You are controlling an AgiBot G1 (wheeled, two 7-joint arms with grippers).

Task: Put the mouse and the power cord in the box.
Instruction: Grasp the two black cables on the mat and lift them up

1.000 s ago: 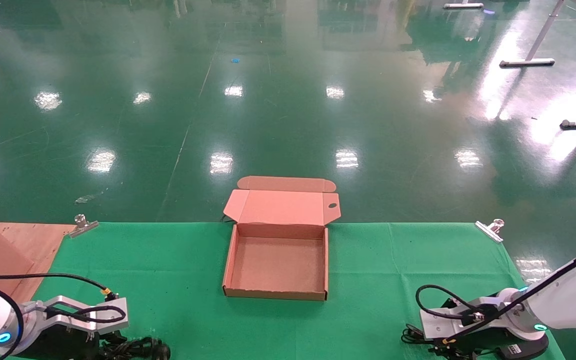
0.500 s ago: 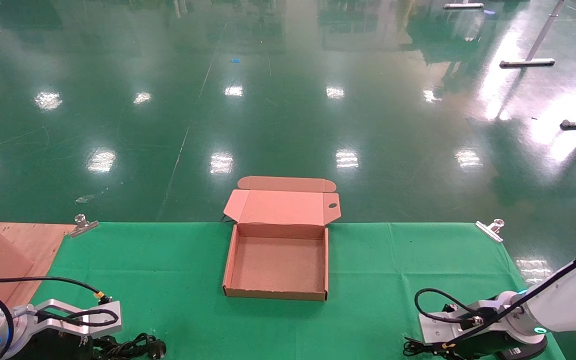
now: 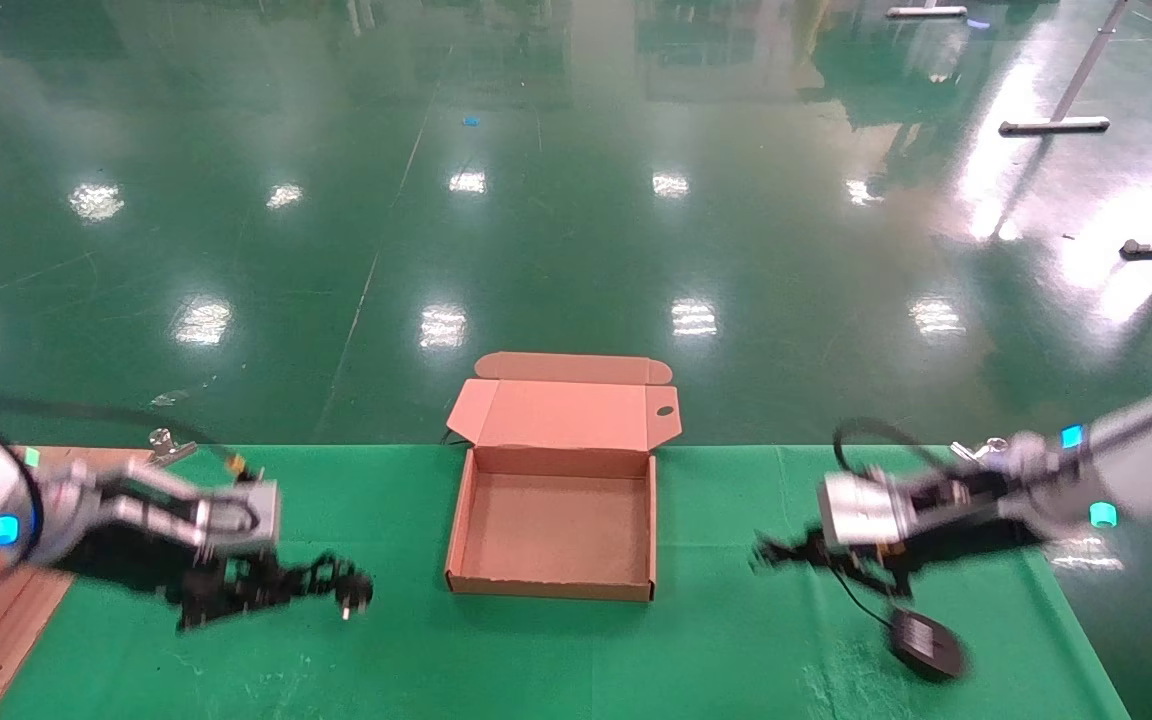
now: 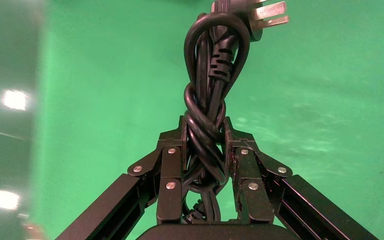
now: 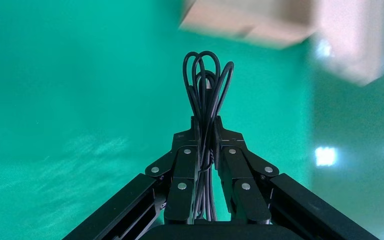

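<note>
cord (image 4: 206, 120) and mouse (image 3: 925, 645) now airborne

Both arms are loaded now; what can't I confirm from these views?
- Mouse, head view: motion-blurred, wheel and lettering unreadable.
- Left gripper, head view: blurred, grip readable only in wrist view.
- Power cord plug: cut by frame edge.
- Box, right wrist view: blurred, partly out of frame.

No words, numbers or signs are showing clearly enough to read anywhere in these pictures.
</note>
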